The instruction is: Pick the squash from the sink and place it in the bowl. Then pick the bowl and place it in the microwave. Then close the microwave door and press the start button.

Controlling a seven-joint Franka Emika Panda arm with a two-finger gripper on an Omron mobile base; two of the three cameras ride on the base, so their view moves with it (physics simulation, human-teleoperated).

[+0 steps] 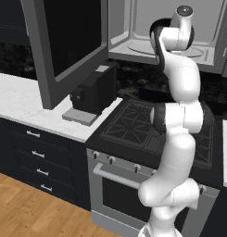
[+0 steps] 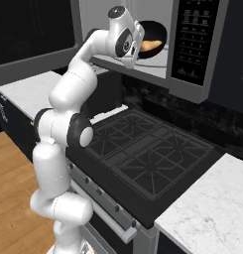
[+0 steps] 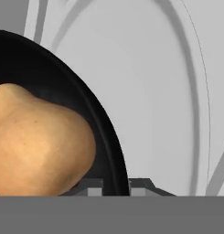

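Black and glossy, the bowl fills the left half of the hand view, and its rim passes straight between the two finger tips at the bottom of that frame: one tip sits inside the rim, the other outside, so the gripper is clamped on the bowl's wall. The squash lies in the bowl at lower left of that view, its paler neck pointing toward the upper left and its fat end close to the inner finger. To the right of the rim spreads the pale grey floor of the microwave, with the curved edge of the glass turntable arcing down the right side.

In the right base view the bowl shows in the upper middle, inside the microwave cavity, with the squash an orange sliver just past the wrist. The arm's last link hides the fingers there.

So the thing that matters is where the bowl's bottom stands against the turntable. I cannot tell whether it is resting or just above. If it is down, I judge the fingers should part and draw back toward the opening, out along the line of the rim. The microwave door, upper left in the left base view, hangs wide open.
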